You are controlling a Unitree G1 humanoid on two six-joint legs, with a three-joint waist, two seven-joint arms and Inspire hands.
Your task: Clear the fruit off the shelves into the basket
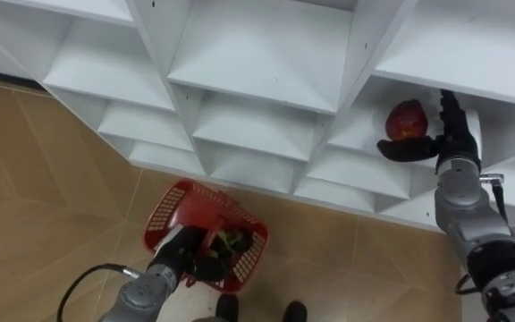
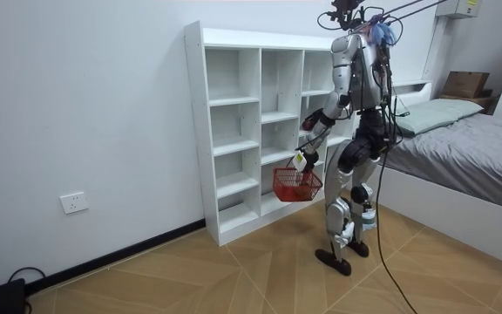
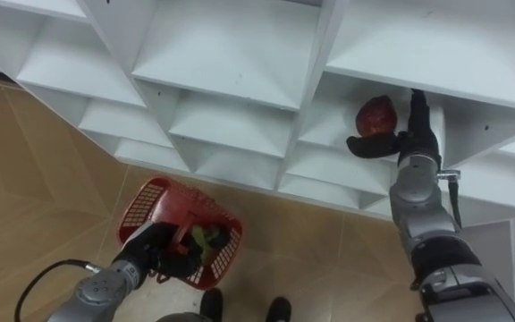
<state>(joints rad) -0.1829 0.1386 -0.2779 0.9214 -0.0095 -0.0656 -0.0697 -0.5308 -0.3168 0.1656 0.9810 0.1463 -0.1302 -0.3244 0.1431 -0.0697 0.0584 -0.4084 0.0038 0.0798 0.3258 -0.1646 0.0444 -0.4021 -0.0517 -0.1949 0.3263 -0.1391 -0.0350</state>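
— So where is the red fruit (image 1: 405, 119)?

— Upper right of the frame, on the board of one compartment of the white shelves (image 1: 257, 54).

— And the right hand (image 1: 450, 143)?

— It is in that same compartment, just right of the fruit. Its fingers stand straight up alongside the fruit, and the thumb sticks out to the left, just below it in the picture. The hand is spread wide and grips nothing. The fruit sits in the crook between thumb and fingers. Whether it touches them, I cannot tell.

— Any containers?

— One, a red basket (image 1: 173, 210) with mesh walls, at the lower left of centre, above the wooden floor (image 1: 43, 179). The left hand (image 1: 184, 255) is at the bottom of the frame, with its fingers curled round the basket's handle.

— Is anything inside it?

— Something green (image 3: 204, 240) lies at the bottom with darker shapes beside it. I can't make out what they are.

— How does the robot stand?

— In the room view it is upright and close against the shelves, right of centre. The basket hangs low at its side, and a bed (image 2: 460, 139) fills the right edge.
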